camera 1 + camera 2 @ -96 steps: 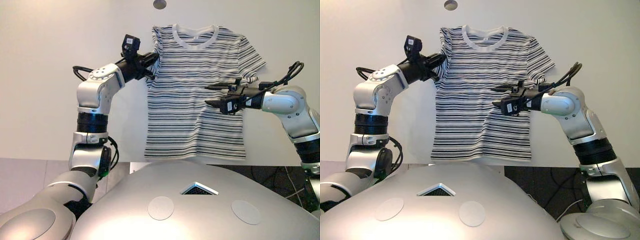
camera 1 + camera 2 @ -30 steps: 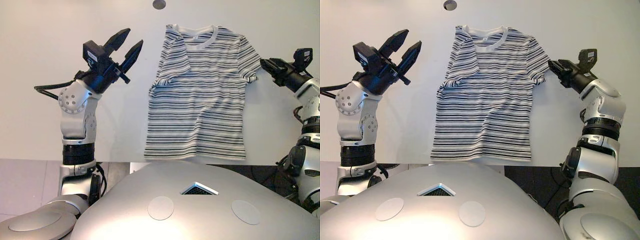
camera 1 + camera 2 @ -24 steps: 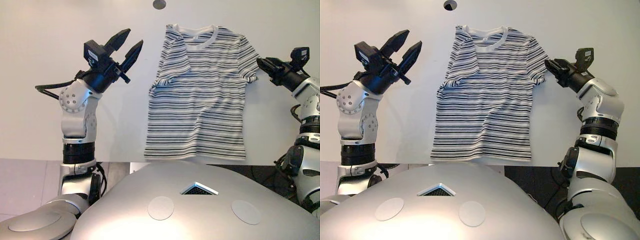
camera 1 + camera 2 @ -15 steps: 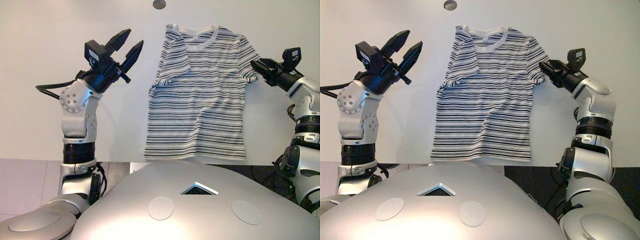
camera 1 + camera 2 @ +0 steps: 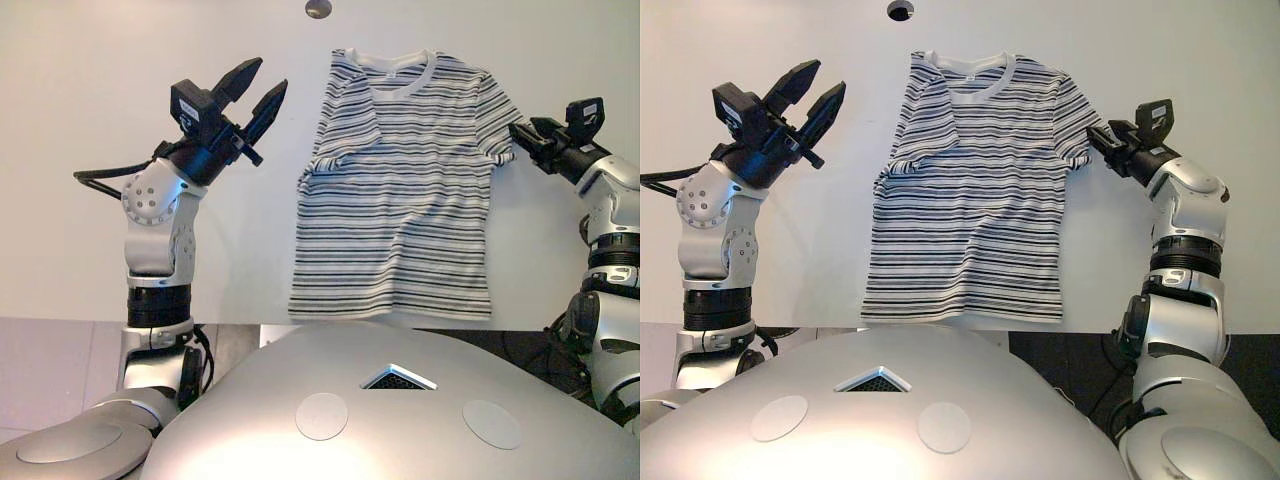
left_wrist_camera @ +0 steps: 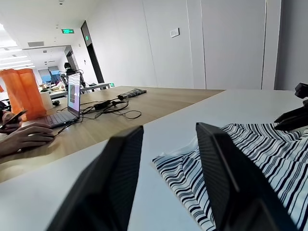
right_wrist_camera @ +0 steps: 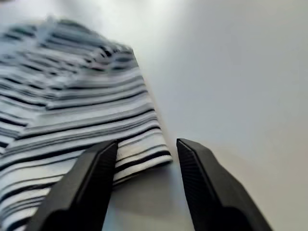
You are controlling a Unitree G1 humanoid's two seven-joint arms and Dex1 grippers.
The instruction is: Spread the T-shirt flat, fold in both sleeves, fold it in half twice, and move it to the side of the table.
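A striped T-shirt (image 5: 400,180) lies on the white table (image 5: 80,200), collar at the far side. Its left sleeve (image 5: 335,150) is folded in over the body; its right sleeve (image 5: 500,120) lies spread out. My left gripper (image 5: 265,78) is open and raised to the left of the shirt, holding nothing; the left wrist view shows its fingers (image 6: 120,183) wide apart, with the shirt (image 6: 250,163) beyond. My right gripper (image 5: 1095,135) is open at the right sleeve's hem. In the right wrist view the sleeve edge (image 7: 96,120) lies just ahead of its fingertips (image 7: 103,159).
A small round hole is in the table beyond the collar. White tabletop stretches out on both sides of the shirt. The table's near edge runs just below the shirt's hem. A wooden desk (image 6: 106,106) with a laptop stands past the table.
Since 3.2 s ago the left sleeve has been folded in and the left gripper has left the shirt. In the last second the right gripper moved in to the right sleeve's hem; the left stayed almost still.
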